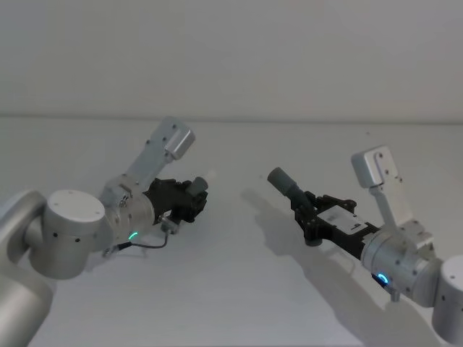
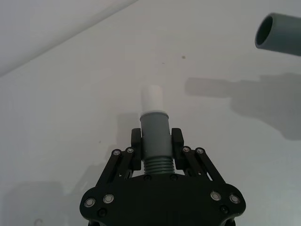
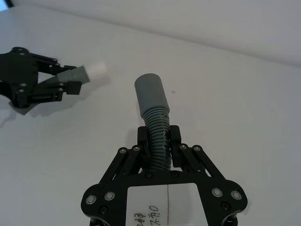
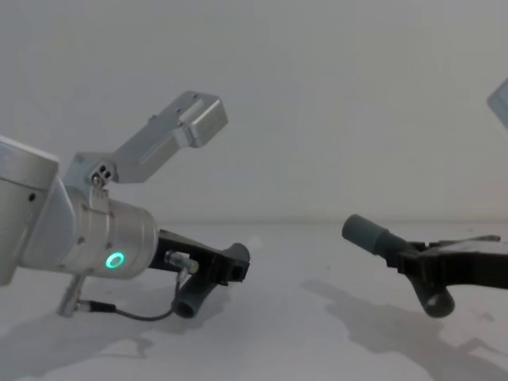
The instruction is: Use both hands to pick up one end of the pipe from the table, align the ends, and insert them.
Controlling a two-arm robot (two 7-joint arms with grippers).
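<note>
Plainly the pick-up is done and the step in hand is alignment: each half of the pipe sits in a gripper, and the two ends are well apart, not yet meeting. The black plastic two-finger left gripper (image 2: 156, 139) has its fingers (image 2: 136, 137) closed narrow on a short dark grey plastic tube piece (image 2: 155, 125), just above its threaded base, with the narrow pale whitish tip (image 2: 153, 98) sticking out beyond them. The matching black right gripper (image 3: 160, 136) pinches the ribbed stretch of the other dark grey tube piece (image 3: 159, 126), whose wider smooth grey socket collar (image 3: 150, 94) stands out ahead. Both pieces seem held clear of the plain matt white bench (image 1: 231, 289), judging by the shadows cast apart from them. In the head view the tip and the collar both slant away from the robot and toward the middle, so their axes cross rather than share one line. The next move, I judge, calls for turning the wrists until tip and socket face each other squarely at one height, then closing the gap straight along that line; a skewed approach could catch the tip on the rim. As for anything hollow, the collar is the one receiver: the left wrist view looks into its round mouth, which is open with nothing in it.
</note>
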